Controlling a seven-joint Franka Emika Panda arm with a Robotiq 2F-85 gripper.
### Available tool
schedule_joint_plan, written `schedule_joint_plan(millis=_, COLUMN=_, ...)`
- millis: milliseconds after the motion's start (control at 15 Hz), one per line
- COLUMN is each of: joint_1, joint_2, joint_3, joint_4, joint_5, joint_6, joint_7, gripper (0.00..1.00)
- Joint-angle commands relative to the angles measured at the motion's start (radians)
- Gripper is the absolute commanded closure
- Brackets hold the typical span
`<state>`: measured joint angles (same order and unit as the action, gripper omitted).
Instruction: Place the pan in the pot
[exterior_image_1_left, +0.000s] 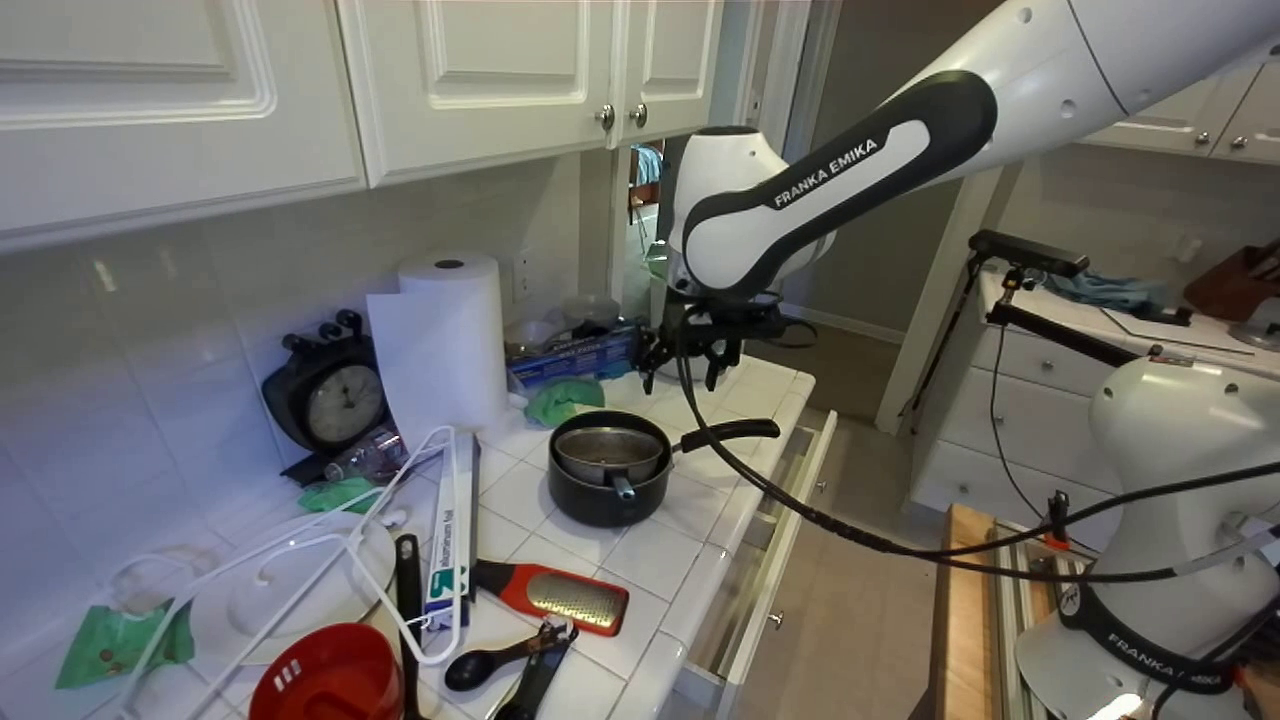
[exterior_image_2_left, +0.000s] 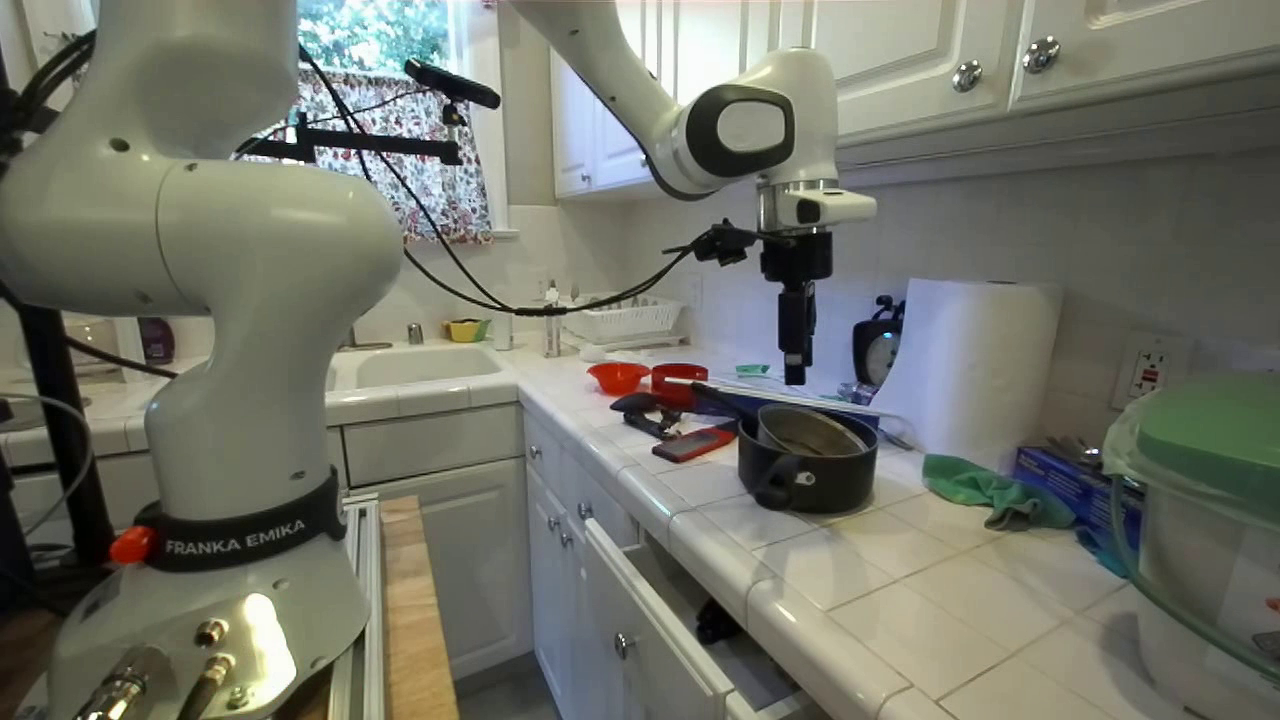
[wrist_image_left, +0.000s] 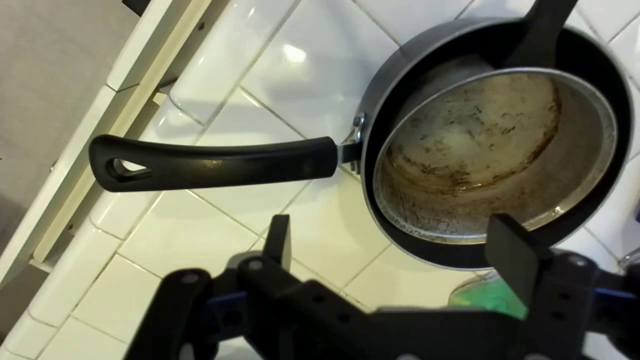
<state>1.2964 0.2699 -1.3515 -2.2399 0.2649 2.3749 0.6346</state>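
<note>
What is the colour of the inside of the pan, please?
The pan is greyish inside, stained brown in places; the wrist view shows this best.

In an exterior view, the pan (exterior_image_1_left: 608, 452) is seen tilted inside the cooking pot (exterior_image_1_left: 600, 510), which is set on the surface (exterior_image_1_left: 640, 555). The aluminum-foil box (exterior_image_1_left: 447, 540) is laid left of the pot, the paper-towel roll (exterior_image_1_left: 455, 340) stood behind the box. The grater (exterior_image_1_left: 575, 600) is placed before the pot, the spoon (exterior_image_1_left: 478, 668) before the grater. Above the surface, apart from the pot, the pincer (exterior_image_1_left: 680, 385) is held.
</note>
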Motion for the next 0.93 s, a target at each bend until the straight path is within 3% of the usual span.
schedule_joint_plan(millis=0, joint_1=0.0, joint_2=-0.001, joint_3=0.003, joint_4=-0.002, joint_5=0.0, joint_6=0.0, joint_7=-0.002, gripper=0.0)
schedule_joint_plan(millis=200, joint_1=0.0, joint_2=-0.002, joint_3=0.005, joint_4=-0.004, joint_5=0.0, joint_6=0.0, joint_7=-0.006, gripper=0.0)
schedule_joint_plan(millis=533, joint_1=0.021, joint_2=-0.043, joint_3=0.009, joint_4=-0.016, joint_5=0.033, joint_6=0.128, joint_7=-0.011, gripper=0.0)
schedule_joint_plan(millis=867, joint_1=0.0, joint_2=-0.121, joint_3=0.073, joint_4=-0.026, joint_5=0.112, joint_6=0.128, joint_7=-0.072, gripper=0.0)
